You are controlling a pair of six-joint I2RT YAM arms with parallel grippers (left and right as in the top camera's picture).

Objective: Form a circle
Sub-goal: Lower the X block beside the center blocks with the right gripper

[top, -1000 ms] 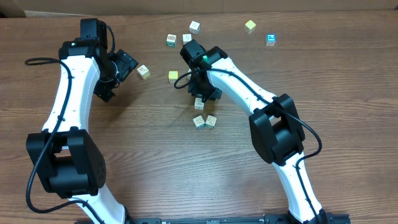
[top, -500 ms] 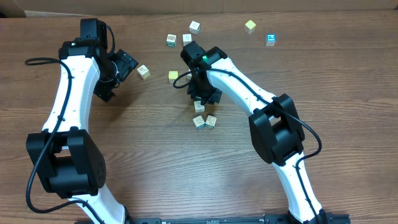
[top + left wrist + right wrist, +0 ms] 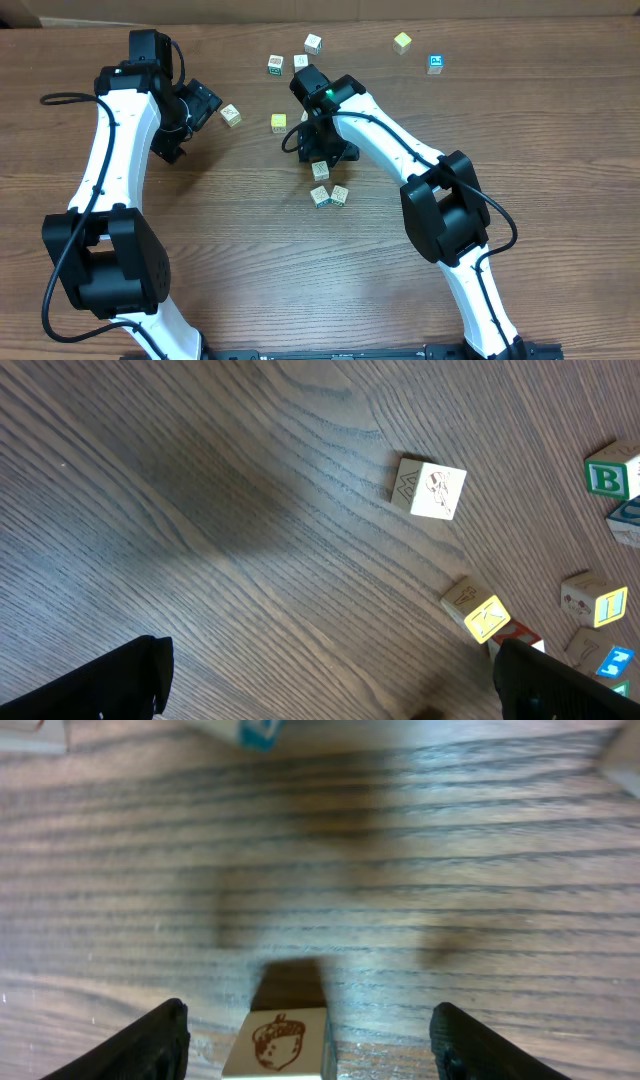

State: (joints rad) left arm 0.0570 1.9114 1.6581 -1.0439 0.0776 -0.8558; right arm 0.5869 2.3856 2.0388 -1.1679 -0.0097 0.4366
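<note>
Currently the right fingers (image 3: 318, 152) stand spread over the table (image 3: 200, 260), one on each side of a cream cube with a red acorn print (image 3: 285, 1038). In the right wrist view the cube rests on the wood and touches neither finger, so nothing is pinched.

- The circle (image 3: 320, 196): a small clump just below the right fingers, near the table's middle. Two cubes lie side by side, with the acorn cube just above them. I count three cubes; the ring looks unclosed.
- Placement, as I judge it: the acorn cube sits at the clump's upper edge to start the curve, and the fingers part wide so as not to nudge it.
- The left fingers (image 3: 190, 122) are spread fully and hold nothing. They hover well apart from the clump, near a loose cream cube (image 3: 231, 115), probably kept clear of the right arm's work.
- Spare stock lies toward the far edge: a yellow cube (image 3: 278, 122), a blue-faced cube (image 3: 436, 63) and several others.

Hard to read:
- The acorn cube is cut off by the lower edge of the right wrist view.
- Cubes at that view's top edge are blurred slivers.
- From overhead the prints are too small to read, and I cannot tell whether the acorn cube touches the pair below.
</note>
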